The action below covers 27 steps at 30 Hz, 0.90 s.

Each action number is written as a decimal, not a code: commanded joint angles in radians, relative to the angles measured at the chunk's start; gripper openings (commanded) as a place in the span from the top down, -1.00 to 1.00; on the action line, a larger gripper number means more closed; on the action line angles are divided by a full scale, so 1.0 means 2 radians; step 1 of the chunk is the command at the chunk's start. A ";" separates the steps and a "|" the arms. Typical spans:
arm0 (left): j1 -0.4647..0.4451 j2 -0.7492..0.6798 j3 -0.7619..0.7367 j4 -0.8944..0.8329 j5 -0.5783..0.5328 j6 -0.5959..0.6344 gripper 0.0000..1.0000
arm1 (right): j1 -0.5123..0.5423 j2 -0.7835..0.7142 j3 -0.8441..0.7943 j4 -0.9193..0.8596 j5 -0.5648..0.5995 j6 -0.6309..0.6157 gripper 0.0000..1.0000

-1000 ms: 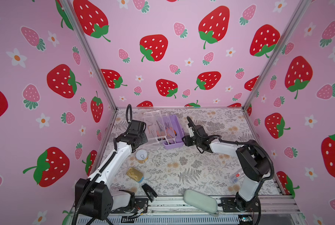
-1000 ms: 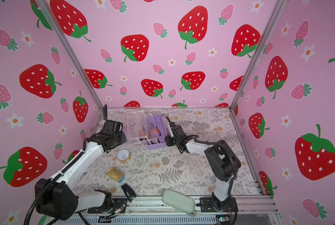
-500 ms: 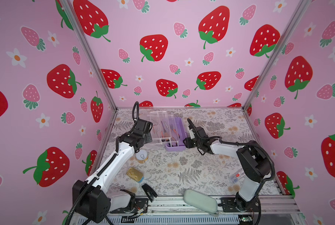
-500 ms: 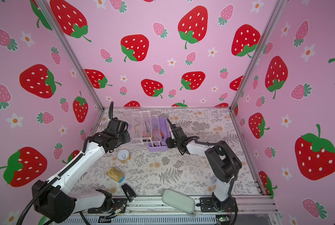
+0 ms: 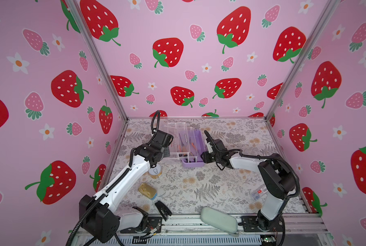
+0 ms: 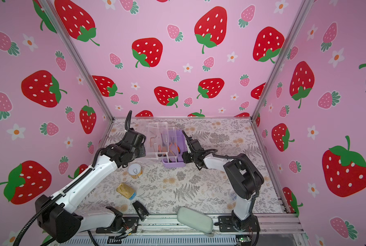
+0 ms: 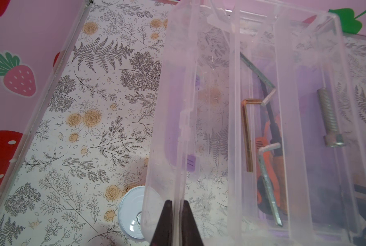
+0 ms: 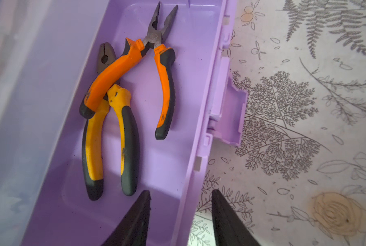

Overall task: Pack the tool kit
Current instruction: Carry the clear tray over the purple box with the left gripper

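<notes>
The tool kit (image 5: pixel 192 164) sits at the back middle of the table (image 5: pixel 209 185): a lilac base (image 8: pixel 184 85) with clear plastic raised along its left side. In the base, orange-handled long-nose pliers (image 8: pixel 128 59) cross yellow-handled pliers (image 8: pixel 118 95). Clear compartments hold a copper hex key (image 7: pixel 248 136), a silver hex key (image 7: pixel 269 181) and a bolt (image 7: pixel 330 119). The left gripper (image 7: pixel 178 221) is pinched tight on a thin clear wall (image 7: pixel 183 127); lid or tray, I cannot tell. The right gripper (image 8: pixel 181 192) stands half open astride the base's long rim, with gaps showing on both sides. A round tin (image 5: pixel 155 171) sits just beside the kit, on its near left. A gold oblong tin (image 5: pixel 147 190) and a pale green pouch (image 5: pixel 219 220) lie nearer the front.
</notes>
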<state>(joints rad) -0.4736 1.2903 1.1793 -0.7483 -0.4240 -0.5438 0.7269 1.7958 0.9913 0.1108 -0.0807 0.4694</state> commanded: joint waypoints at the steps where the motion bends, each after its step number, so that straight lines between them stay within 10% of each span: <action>1: -0.019 -0.003 0.048 0.028 -0.029 -0.005 0.84 | 0.004 0.010 -0.006 -0.009 -0.004 -0.004 0.02; 27: -0.107 0.052 0.128 -0.017 -0.060 -0.002 0.80 | 0.004 0.021 -0.010 -0.003 -0.012 -0.006 0.04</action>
<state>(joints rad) -0.6636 1.3994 1.3521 -0.8513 -0.5701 -0.5156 0.7265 1.8111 0.9844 0.1051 -0.0963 0.4686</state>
